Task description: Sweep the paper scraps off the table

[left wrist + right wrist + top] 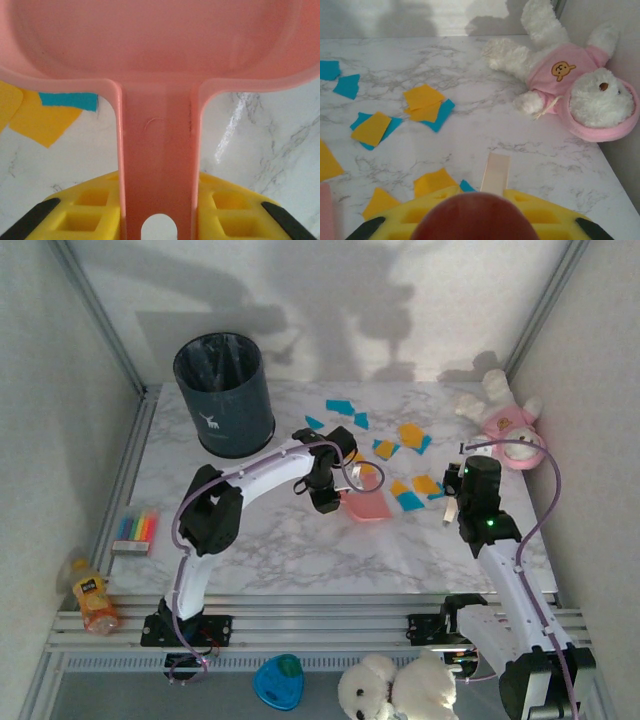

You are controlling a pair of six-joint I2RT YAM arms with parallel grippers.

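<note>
Paper scraps [411, 433] lie on the table [300, 550] between bin [224, 395] and rabbit toy [505, 420].

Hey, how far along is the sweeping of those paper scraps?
Done: both tools are gripped. In hand: the left gripper holds the dustpan beside the scraps; the right gripper holds a small tool nearby. Left: nearly everything, scraps lie scattered across the table.

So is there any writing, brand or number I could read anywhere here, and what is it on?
No word or number can be read.
Dark bin: a white deer figure, no legible lettering.
Drink bottle: label too blurred to read.
Plush rabbit: a bear-face patch, no letters.
</note>
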